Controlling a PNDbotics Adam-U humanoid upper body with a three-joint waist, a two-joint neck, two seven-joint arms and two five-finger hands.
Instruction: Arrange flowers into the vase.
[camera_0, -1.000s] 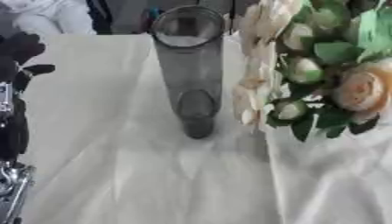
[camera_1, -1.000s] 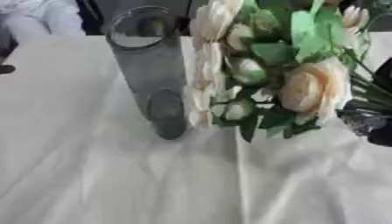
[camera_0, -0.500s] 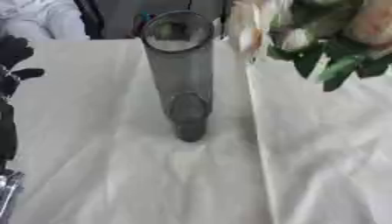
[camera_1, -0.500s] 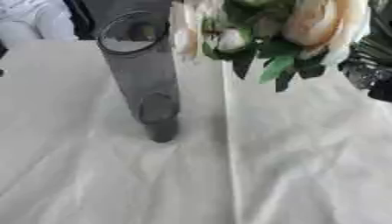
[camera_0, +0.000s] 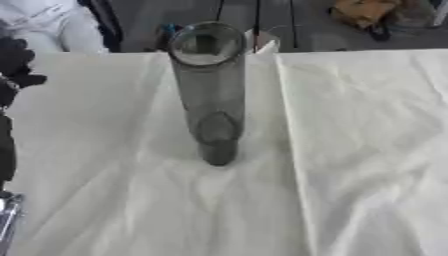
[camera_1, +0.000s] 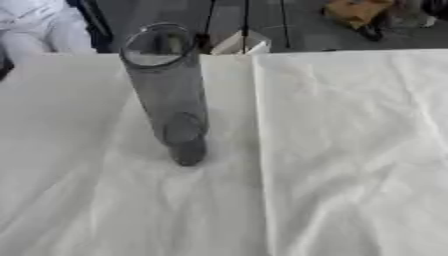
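In my left eye view, the tall smoky glass vase (camera_0: 209, 95) stands upright on the white tablecloth (camera_0: 350, 150), and I see nothing inside it. My left hand (camera_0: 16, 62) shows at the left edge, well to the left of the vase; whether its fingers are curled I cannot tell.

In my right eye view, the vase mouth is open and bare, and no flowers or right hand appear. I judge the arranging is all left to do.
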